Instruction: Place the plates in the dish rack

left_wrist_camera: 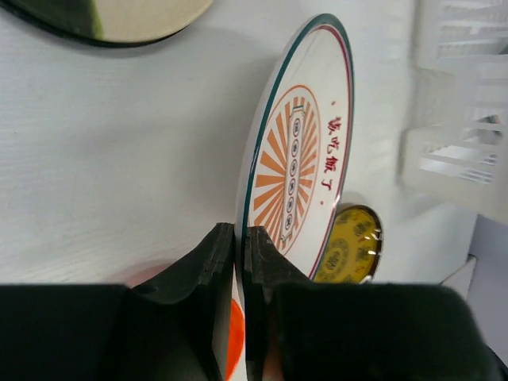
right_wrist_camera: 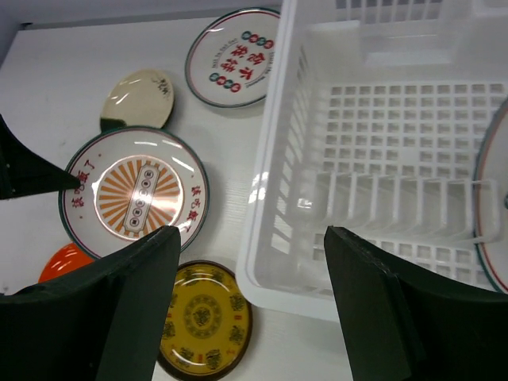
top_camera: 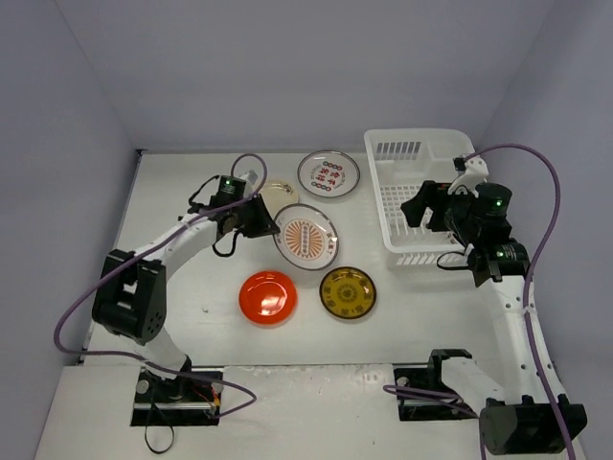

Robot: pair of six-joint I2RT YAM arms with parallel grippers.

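Observation:
My left gripper (top_camera: 261, 218) (left_wrist_camera: 240, 248) is shut on the left rim of a white plate with an orange sunburst (top_camera: 306, 237) (left_wrist_camera: 305, 159) (right_wrist_camera: 135, 193). A cream plate (top_camera: 279, 195) (right_wrist_camera: 139, 95) and a white plate with red patterns (top_camera: 329, 173) (right_wrist_camera: 234, 55) lie behind it. A red-orange plate (top_camera: 267, 296) and a yellow-brown plate (top_camera: 348, 292) (right_wrist_camera: 202, 321) lie in front. My right gripper (top_camera: 421, 209) (right_wrist_camera: 250, 238) is open and empty above the near left edge of the white dish rack (top_camera: 412, 153) (right_wrist_camera: 397, 135). The edge of one plate (right_wrist_camera: 494, 198) shows inside the rack.
Grey walls close in the table on the left, back and right. The rack stands at the back right against the wall corner. The right arm's purple cable (top_camera: 546, 182) loops above the rack's right side.

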